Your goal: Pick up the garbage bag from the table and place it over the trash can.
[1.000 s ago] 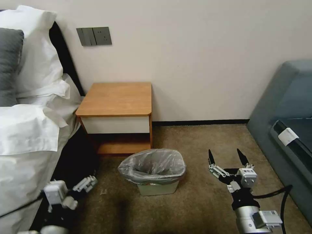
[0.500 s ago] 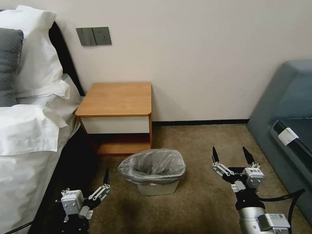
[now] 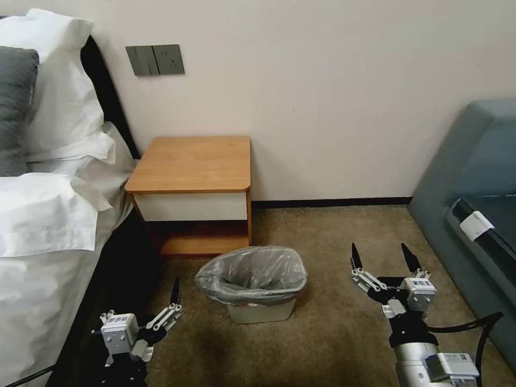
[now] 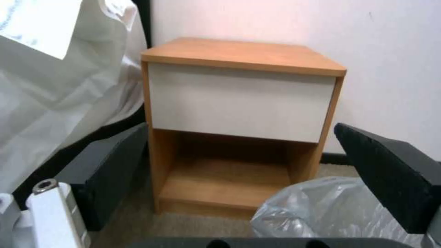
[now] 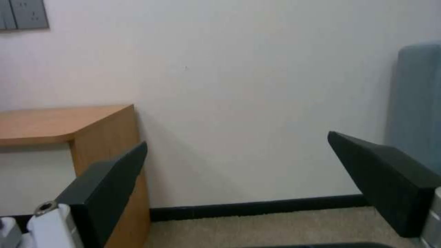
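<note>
- the left pincer (image 3: 161,309) hangs low over the carpet, between the bed and the bin, its black fingers (image 4: 115,165) spread wide and holding nothing.
- the right pincer (image 3: 382,263) hovers on the bin's other side, well apart from it, spread just as wide and empty too.
- the thin, crinkly, translucent grey plastic garbage bag (image 3: 252,274) is not on the table; it already lines the small cream-beige plastic trash can (image 3: 260,310), its mouth folded out over the rim all the way round as far as the head view shows.
- the small square wooden table (image 3: 193,161), orange-brown on top with a white drawer front, stands just behind the bin.
- my judgement is that the task looks done, so the main risk is undoing it: a low pincer swinging inward could snag the loose plastic and drag it off the rim.
- the bin looks light; a nudge from either arm could tip or slide it on the carpet.
- the bag's far side is only partly visible, so a shallow fold there could slip in on its own.
- the white bed linen (image 3: 43,215) hangs close to the left arm and could catch on it.
</note>
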Robot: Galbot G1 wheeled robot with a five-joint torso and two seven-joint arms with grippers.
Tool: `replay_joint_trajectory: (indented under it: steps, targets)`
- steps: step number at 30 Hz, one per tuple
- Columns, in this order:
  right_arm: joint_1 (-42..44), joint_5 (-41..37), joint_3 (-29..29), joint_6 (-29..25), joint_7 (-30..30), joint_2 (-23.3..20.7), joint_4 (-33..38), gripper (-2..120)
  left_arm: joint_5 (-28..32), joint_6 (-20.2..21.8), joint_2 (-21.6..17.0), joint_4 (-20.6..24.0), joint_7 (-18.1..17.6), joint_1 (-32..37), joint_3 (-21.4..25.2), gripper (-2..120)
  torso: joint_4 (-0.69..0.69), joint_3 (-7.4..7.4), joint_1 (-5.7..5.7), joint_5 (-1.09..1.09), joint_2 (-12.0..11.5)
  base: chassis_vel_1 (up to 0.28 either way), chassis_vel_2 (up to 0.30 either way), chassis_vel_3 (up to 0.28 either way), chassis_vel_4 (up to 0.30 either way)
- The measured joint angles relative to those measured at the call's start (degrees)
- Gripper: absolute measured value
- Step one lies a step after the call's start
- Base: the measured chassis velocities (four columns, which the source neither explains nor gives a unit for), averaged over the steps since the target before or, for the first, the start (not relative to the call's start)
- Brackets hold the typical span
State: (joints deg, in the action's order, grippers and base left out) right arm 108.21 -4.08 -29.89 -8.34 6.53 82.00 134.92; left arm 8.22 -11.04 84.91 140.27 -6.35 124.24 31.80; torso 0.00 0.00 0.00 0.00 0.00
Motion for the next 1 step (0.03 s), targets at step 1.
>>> replay_joint_trajectory:
  steps: [1]
  targets:
    - [0.0, 0.0, 0.0, 0.0, 0.0, 0.0, 0.0, 100, 0.0, 0.0, 0.0, 0.0, 0.0, 0.0, 0.0, 100, 0.0, 0.0, 0.0, 0.0, 0.0, 0.0, 0.0, 0.0, 0.0]
